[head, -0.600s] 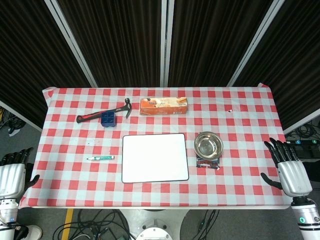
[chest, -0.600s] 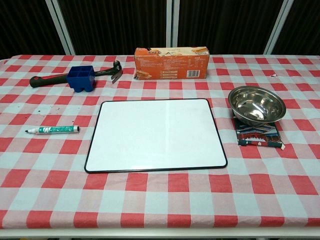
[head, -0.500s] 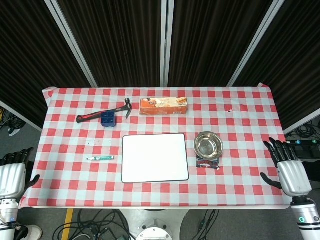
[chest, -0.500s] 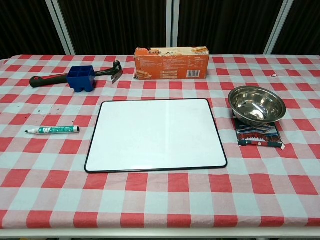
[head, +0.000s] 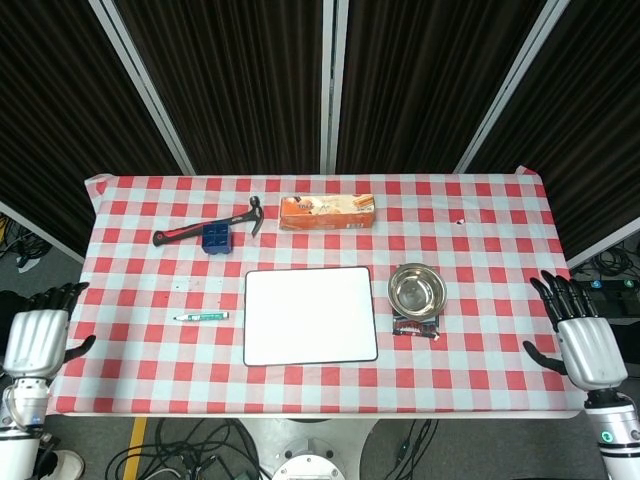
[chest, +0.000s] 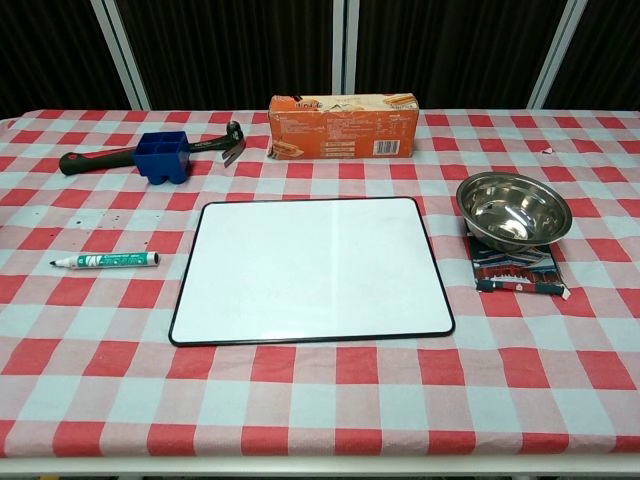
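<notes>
Left hand (head: 35, 340): empty, fingers spread, off table's 9 o'clock edge; nearest item green marker (head: 201, 316), well apart at its 3 o'clock. Right hand (head: 583, 340): empty, spread, 3 o'clock edge; steel bowl (head: 417, 289) nearest. Advised: low lateral reach to marker, pinch barrel mid-length.

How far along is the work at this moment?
Nothing looks handled: the marker lies uncapped left of the blank whiteboard, and the bowl sits on a packet. In hand: nothing. The left hand and right hand are open at the table's ends. All handling remains.
</notes>
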